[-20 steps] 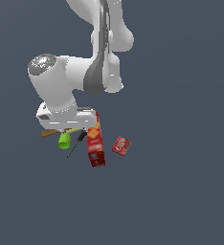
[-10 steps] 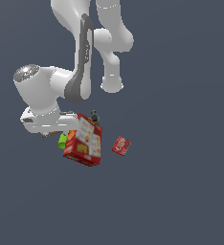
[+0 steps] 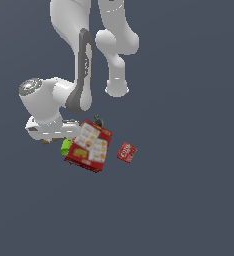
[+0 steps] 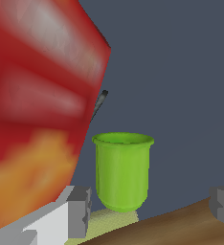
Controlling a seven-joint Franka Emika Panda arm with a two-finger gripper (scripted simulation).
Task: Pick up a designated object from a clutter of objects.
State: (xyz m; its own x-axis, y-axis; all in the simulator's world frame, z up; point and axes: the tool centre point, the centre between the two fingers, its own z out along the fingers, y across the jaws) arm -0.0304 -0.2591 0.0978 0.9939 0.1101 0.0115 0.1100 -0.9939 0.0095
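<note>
The small lime-green cup (image 4: pixel 122 170) lies on its side between my open gripper's (image 4: pixel 151 206) grey fingertips (image 4: pixel 79 210), nearer to one of them and touching neither. In the exterior view the cup (image 3: pixel 66 146) peeks out between my gripper (image 3: pixel 59 140) and the large red cracker box (image 3: pixel 89 146), whose broad face is turned up. The cracker box (image 4: pixel 37 105) fills much of the wrist view, blurred and very close to the cup. A wooden hammer handle (image 4: pixel 181 229) lies under the fingers.
A thin black tool (image 4: pixel 100 101) pokes out behind the cracker box, and its end shows at the box's far edge (image 3: pixel 97 121). A small red box (image 3: pixel 126 152) lies apart, to the exterior view's right of the cracker box.
The cracker box has tipped from narrow edge-on to lying with its broad face showing. My hand has shifted to the exterior view's left and lower, next to the cup.
</note>
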